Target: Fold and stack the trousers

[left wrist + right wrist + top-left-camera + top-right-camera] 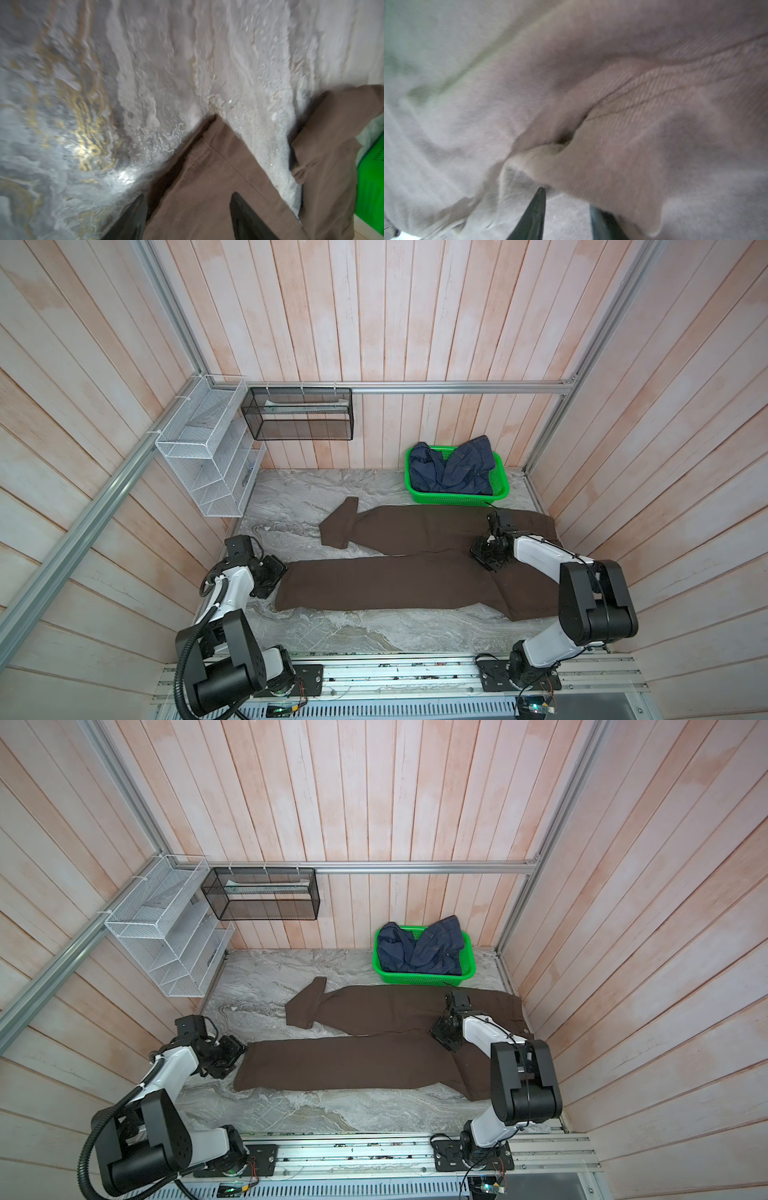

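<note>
The trousers (395,580) lie flat just before the green basket (449,498). Your left gripper (187,195) gapes astride the hem far from it. Your right gripper (566,199), partly parted and holding nothing, meets the crotch nearby.

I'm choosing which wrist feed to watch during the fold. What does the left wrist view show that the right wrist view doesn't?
Only left wrist: the marble tabletop, a hem corner of the trousers between the jaws of the open left gripper, and the green basket. Only right wrist: a stitched seam close up, ahead of the open right gripper. Both: brown trouser fabric beneath parted jaws.
</note>
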Motion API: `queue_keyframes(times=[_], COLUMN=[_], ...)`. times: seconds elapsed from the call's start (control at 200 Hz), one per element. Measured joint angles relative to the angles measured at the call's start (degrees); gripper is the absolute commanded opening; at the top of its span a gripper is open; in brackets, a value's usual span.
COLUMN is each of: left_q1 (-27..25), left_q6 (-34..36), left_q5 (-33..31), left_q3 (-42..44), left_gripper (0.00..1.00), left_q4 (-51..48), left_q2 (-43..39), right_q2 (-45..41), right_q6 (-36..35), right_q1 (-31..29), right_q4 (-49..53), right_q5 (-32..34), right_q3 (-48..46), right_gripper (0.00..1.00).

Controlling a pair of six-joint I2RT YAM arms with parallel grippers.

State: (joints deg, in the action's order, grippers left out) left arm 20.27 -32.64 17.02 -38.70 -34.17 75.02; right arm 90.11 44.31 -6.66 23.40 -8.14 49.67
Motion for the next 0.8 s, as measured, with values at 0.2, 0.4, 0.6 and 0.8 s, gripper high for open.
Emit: queue_keyframes(times=[0.2, 0.4, 0.6, 0.8], left_q1=[-2.54, -5.4, -7.15, -10.99], left_q6=[-0.87, -1.49, -1.18, -1.44], left_q5=[-2.36, -5.92, -8.66, -9.42], left_q3=[1.25, 1.25, 0.87, -0.02], left_gripper=[0.62, 0.46, 0.13, 0.0], left_q4=[1.27, 2.05, 3.04, 2.84], left_q2=[1.09, 2.78, 4.68, 4.24], right_q2=[-2.16, -3.02, -4.44, -5.49], right_q6=[0.02, 0.07, 0.26, 0.26], right_q1=[-0.74, -0.81, -1.07, -1.14], right_q4=[0.7, 0.92, 1.36, 1.73], right_q5=[-0.79, -1.2, -1.6, -2.05], right_q3=[1.31, 1.4, 1.57, 2.03], right_gripper=[0.38, 0.38, 0.38, 0.39])
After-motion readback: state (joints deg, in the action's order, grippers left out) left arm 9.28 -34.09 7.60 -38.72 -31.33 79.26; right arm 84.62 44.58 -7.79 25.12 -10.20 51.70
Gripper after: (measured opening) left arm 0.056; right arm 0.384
